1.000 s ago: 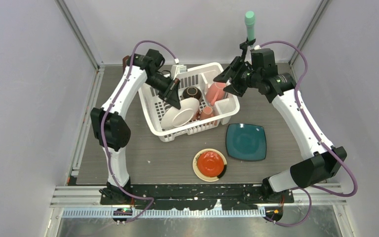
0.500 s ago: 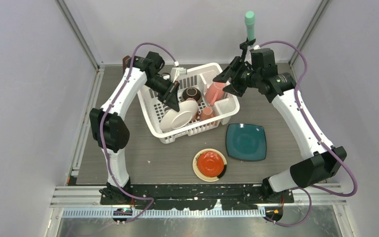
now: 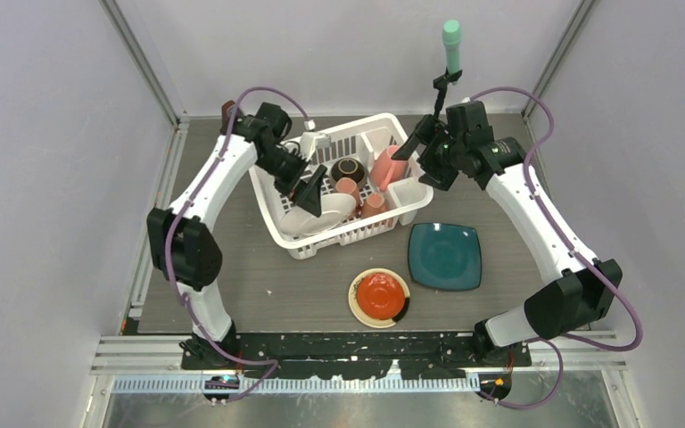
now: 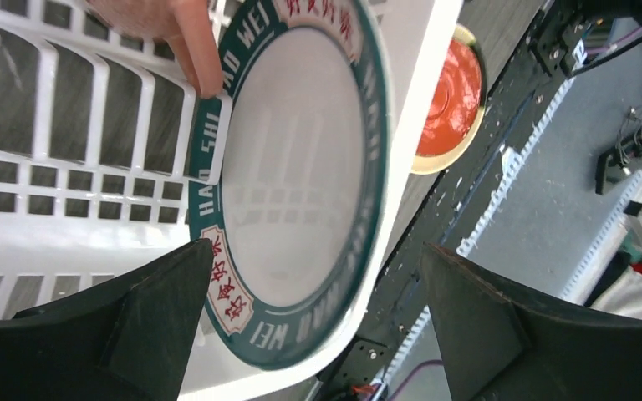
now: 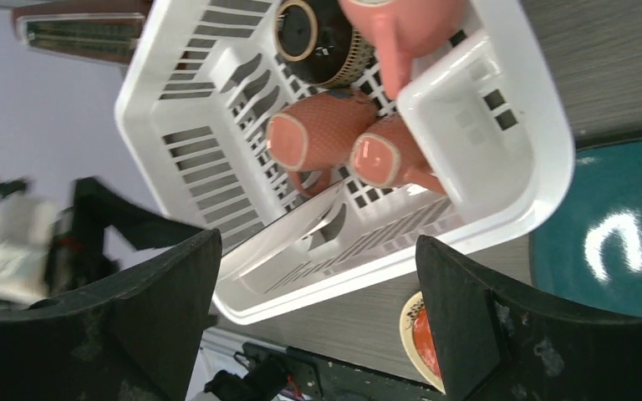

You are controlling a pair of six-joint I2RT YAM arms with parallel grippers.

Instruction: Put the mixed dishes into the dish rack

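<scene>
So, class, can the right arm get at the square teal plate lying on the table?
Probably yes. The teal plate lies flat and uncovered beside the dish rack, on that arm's side, and the right gripper is open and empty above the rack.

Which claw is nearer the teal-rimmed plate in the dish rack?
Left. The left claw hangs open above the teal-rimmed plate; the right claw is over the right side of the dish rack.

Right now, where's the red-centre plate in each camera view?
Top external: red-centre plate on the table, bottom centre, in front of the dish rack.
Left wrist: upper right, beyond the rack's rim.
Right wrist: bottom edge, right of centre, cut off.
Shared landmark: the rack's near white wall.
</scene>
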